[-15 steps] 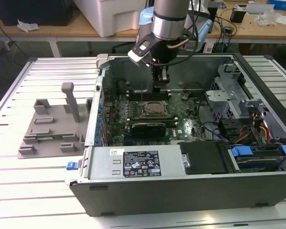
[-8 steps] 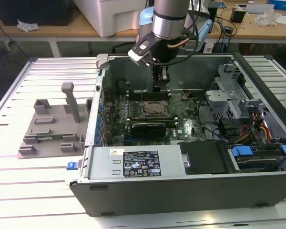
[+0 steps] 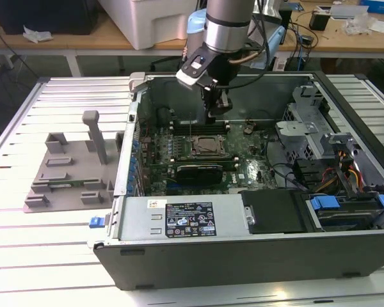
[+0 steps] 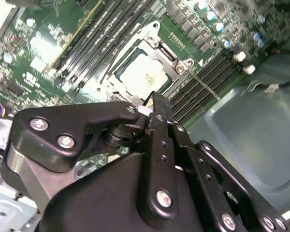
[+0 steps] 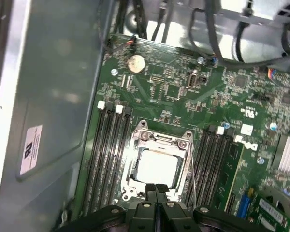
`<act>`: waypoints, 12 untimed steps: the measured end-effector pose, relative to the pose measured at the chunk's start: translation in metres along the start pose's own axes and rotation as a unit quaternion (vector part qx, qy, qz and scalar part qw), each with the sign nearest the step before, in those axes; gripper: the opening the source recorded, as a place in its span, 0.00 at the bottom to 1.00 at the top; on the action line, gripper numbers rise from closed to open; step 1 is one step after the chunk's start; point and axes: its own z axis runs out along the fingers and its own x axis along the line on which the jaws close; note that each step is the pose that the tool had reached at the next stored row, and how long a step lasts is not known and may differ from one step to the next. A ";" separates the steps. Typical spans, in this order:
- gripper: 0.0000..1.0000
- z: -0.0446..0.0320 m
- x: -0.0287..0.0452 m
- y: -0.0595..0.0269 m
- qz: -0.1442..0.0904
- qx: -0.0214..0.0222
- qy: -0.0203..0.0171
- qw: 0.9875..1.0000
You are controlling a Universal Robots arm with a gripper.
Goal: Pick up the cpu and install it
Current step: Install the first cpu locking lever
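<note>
The cpu (image 5: pixel 157 167) lies flat inside the metal socket frame (image 5: pixel 141 137) on the green motherboard, its silver top plate facing up; it also appears in the second wrist view (image 4: pixel 141 73). My gripper (image 5: pixel 155 189) hovers just above the socket's edge, shut with its two black fingers pressed together and nothing between them. In the second wrist view the fingertips (image 4: pixel 157 102) end close over the cpu's rim. In the exterior view the gripper (image 3: pixel 216 114) hangs inside the open computer case over the socket frame (image 3: pixel 208 146).
Memory slots (image 5: pixel 108 154) flank the socket on both sides. A long black card (image 3: pixel 192 171) lies in front of the socket. The case wall (image 5: pixel 48 96) and drive cage (image 3: pixel 307 125) bound the space. A grey fixture (image 3: pixel 73 169) stands outside, at the exterior view's left.
</note>
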 end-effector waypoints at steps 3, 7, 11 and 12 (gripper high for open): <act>0.11 0.0000 0.0000 0.0000 -0.057 0.001 -0.004 0.998; 0.11 0.0000 0.0000 0.0000 -0.107 0.002 -0.007 0.994; 0.11 0.0000 0.0000 0.0000 -0.155 0.004 -0.011 0.988; 0.11 0.0000 0.0000 0.0000 -0.165 0.004 -0.011 0.986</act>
